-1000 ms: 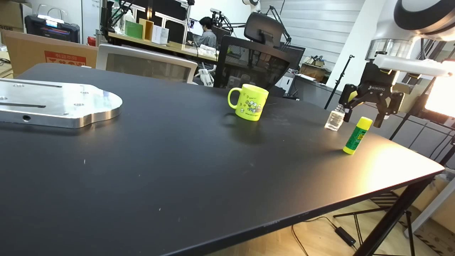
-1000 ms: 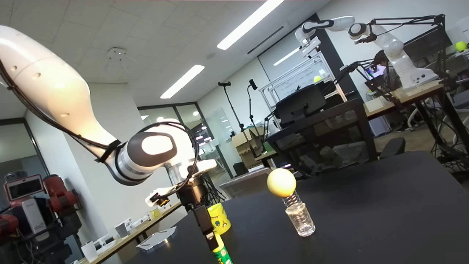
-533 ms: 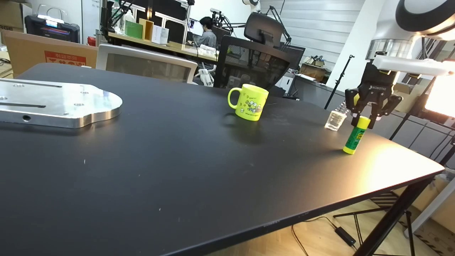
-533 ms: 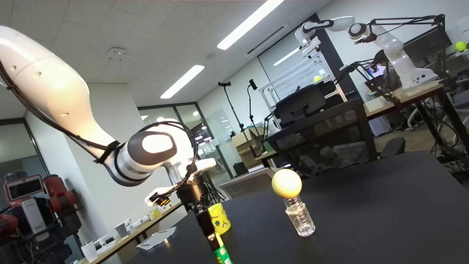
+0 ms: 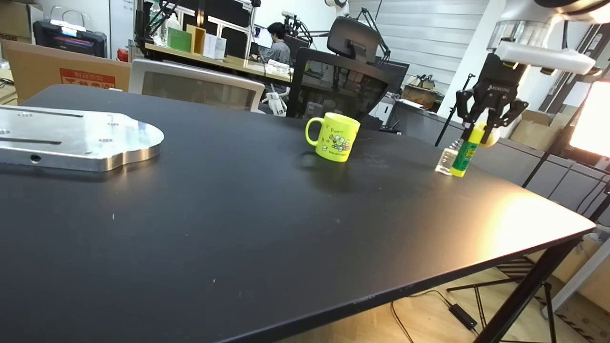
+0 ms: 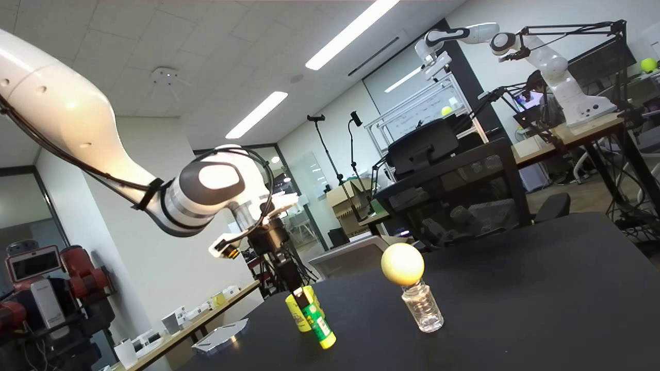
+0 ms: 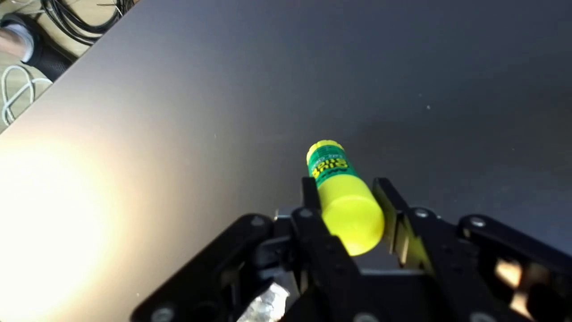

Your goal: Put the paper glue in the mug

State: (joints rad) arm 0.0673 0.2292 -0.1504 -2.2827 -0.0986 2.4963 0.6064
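paper glue (image 5: 465, 156): long axis aslant in an exterior view, cap (image 5: 475, 134) upper right | gripper (image 5: 477, 136): fingers pinching cap | mug (image 5: 337, 138): in both exterior views only

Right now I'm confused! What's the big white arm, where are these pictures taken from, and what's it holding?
That white arm is a robot a person steers, and the black gripper at its end pinches things like a hand. Two pictures come from cameras outside the robot, looking from different places. The third looks down from the robot's own wrist, so the gripper looks big. The gripper is holding a green and yellow glue stick. On the dark table are a yellow-green mug, a small clear bottle with a yellow ball on top, and a metal plate. The job is to put the glue stick in the mug; it isn't in there yet.
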